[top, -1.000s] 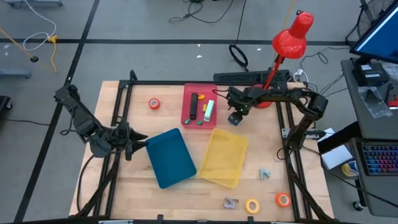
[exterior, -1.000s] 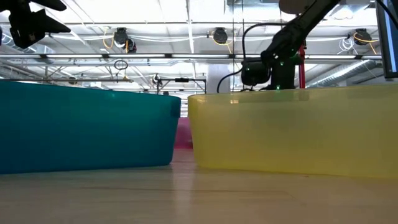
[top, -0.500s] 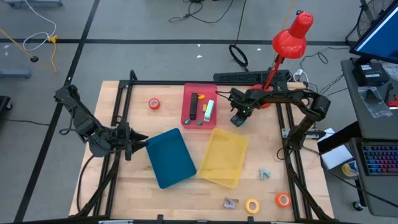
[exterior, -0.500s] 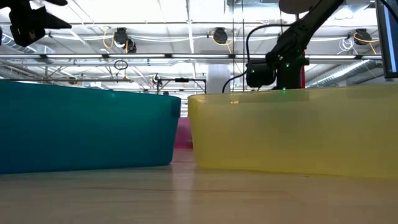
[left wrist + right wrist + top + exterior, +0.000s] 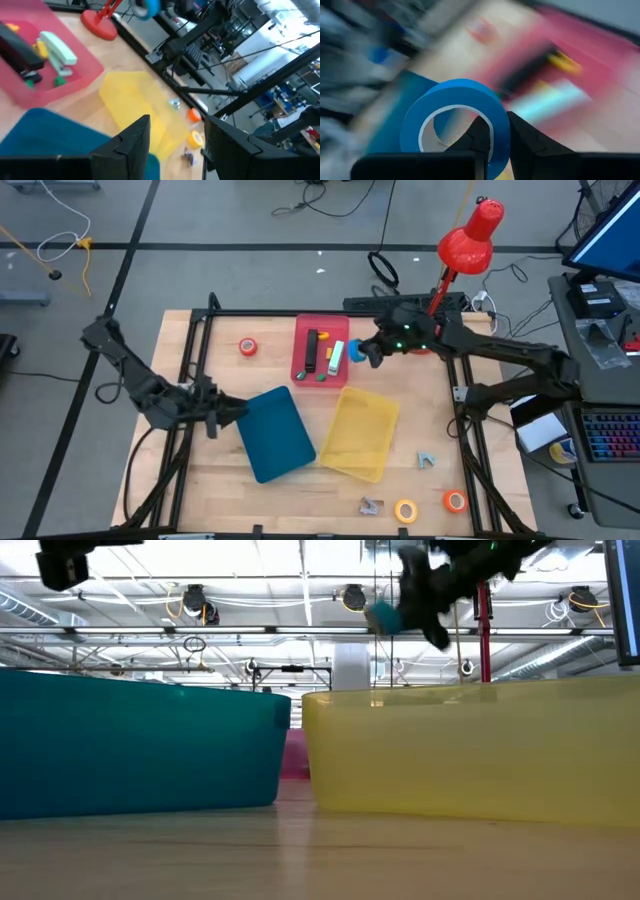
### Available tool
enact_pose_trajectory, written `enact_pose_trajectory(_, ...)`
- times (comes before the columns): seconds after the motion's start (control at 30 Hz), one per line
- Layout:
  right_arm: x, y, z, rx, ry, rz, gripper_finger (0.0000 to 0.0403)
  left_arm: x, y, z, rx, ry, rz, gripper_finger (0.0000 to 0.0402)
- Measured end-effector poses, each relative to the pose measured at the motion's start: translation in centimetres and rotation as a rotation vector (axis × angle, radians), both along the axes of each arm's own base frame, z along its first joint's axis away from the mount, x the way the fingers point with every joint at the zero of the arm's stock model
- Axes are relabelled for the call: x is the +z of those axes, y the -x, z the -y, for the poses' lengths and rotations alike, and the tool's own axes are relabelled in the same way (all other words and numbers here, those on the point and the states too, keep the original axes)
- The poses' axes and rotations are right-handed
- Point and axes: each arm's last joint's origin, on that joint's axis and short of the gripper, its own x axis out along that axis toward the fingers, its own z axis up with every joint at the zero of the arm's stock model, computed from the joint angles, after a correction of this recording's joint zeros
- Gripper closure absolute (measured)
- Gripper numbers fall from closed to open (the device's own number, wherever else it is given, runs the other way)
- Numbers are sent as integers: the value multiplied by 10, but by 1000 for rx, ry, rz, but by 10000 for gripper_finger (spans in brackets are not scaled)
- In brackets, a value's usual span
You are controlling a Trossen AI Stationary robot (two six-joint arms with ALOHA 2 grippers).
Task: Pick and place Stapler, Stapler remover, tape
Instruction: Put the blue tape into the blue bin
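My right gripper is shut on a blue tape roll in the air at the right edge of the red tray. The roll also shows in the high view and the low view. The red tray holds a black stapler and a white-green stapler. My left gripper is open and empty above the left edge of the teal tray. A red-orange roll, a yellow roll and an orange roll lie flat on the table. My right gripper pinches the blue roll's ring wall, one finger inside the hole and one outside. The roll is lifted clear of the table and the trays and stands out beyond the fingertips.
A yellow tray lies beside the teal one at mid-table. Two small metal staple removers lie near the front right. A red desk lamp and a power strip stand at the far edge.
My right gripper has risen from the table right of the red tray and swung toward the table's left, now carrying the blue roll high beside that tray. My left gripper has risen a little.
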Motion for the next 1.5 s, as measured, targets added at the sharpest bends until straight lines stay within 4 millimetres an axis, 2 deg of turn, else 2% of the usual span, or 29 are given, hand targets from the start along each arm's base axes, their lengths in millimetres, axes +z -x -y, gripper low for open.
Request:
enact_pose_trajectory(0.13, 22, -16, -26, 101, -15, 235, 370, 3, -20, 4, 11, -13, 54, 215)
enact_pose_trajectory(0.23, 23, -32, -43, 162, -28, 320, 370, 5, -36, 6, 4, -24, 104, 215)
enact_pose_trajectory(0.47, 4, -68, -66, 235, -114, 398, 370, 8, -70, 5, -46, -45, 239, 215)
enact_pose_trajectory(0.67, -12, -89, -78, 262, -179, 445, 370, -2, -92, 0, -40, -19, 254, 215)
enact_pose_trajectory(0.8, -20, -95, -84, 271, -213, 429, 370, -10, -105, -5, -36, 1, 255, 215)
enact_pose_trajectory(1.0, -22, -96, -88, 255, -215, 423, 370, -14, -119, -11, -49, 9, 273, 215)
enact_pose_trajectory(1.33, -23, -95, -88, 237, -196, 404, 370, -7, -146, -21, -93, -38, 271, 215)
enact_pose_trajectory(1.5, -26, -96, -87, 219, -188, 384, 370, -3, -149, -29, -64, -53, 285, 215)
